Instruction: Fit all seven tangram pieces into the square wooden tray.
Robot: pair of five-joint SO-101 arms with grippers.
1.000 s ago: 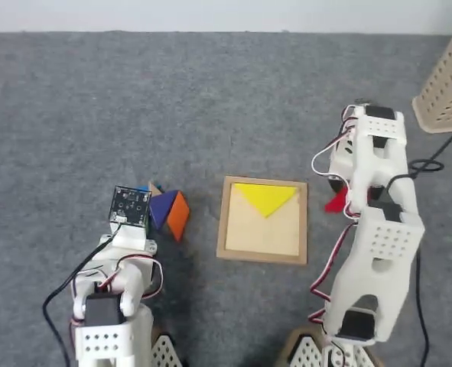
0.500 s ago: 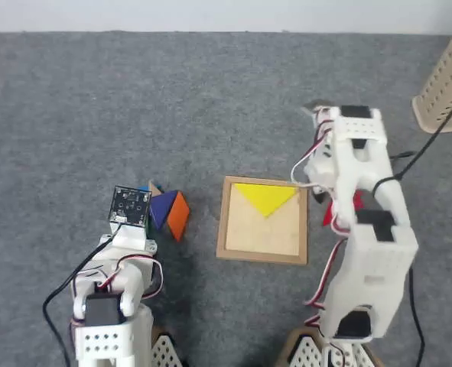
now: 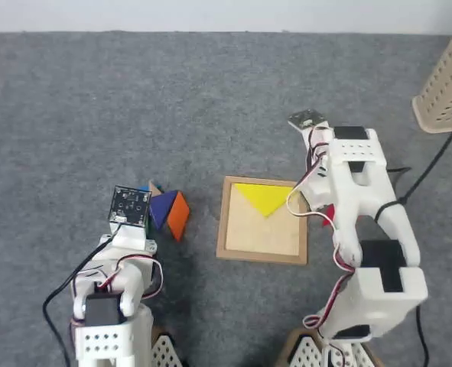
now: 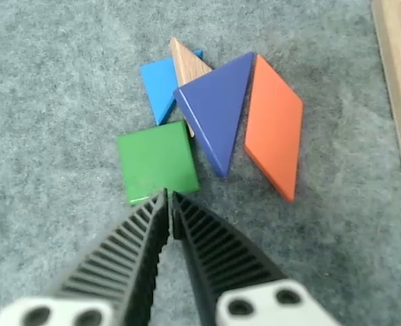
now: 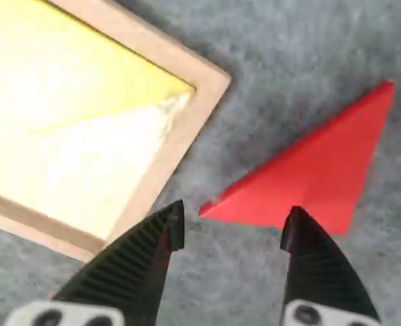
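Jaws, left: left gripper (image 4: 167, 197) is pinched almost together with nothing between, its tips at the edge of the green square (image 4: 157, 161).
Jaws, right: right gripper (image 5: 235, 219) is spread wide, with part of the red triangle (image 5: 315, 180) lying between.
Red triangle: flat on the grey carpet (image 3: 95, 99), just outside a corner of the square wooden tray (image 5: 180, 129).
Tray contents: yellow triangle (image 3: 265, 197) against one edge.
Loose cluster: dark blue triangle (image 4: 217, 109), orange parallelogram (image 4: 273, 125), light blue piece (image 4: 159, 85) and wood-coloured triangle (image 4: 186, 62) lie together beside the green square.
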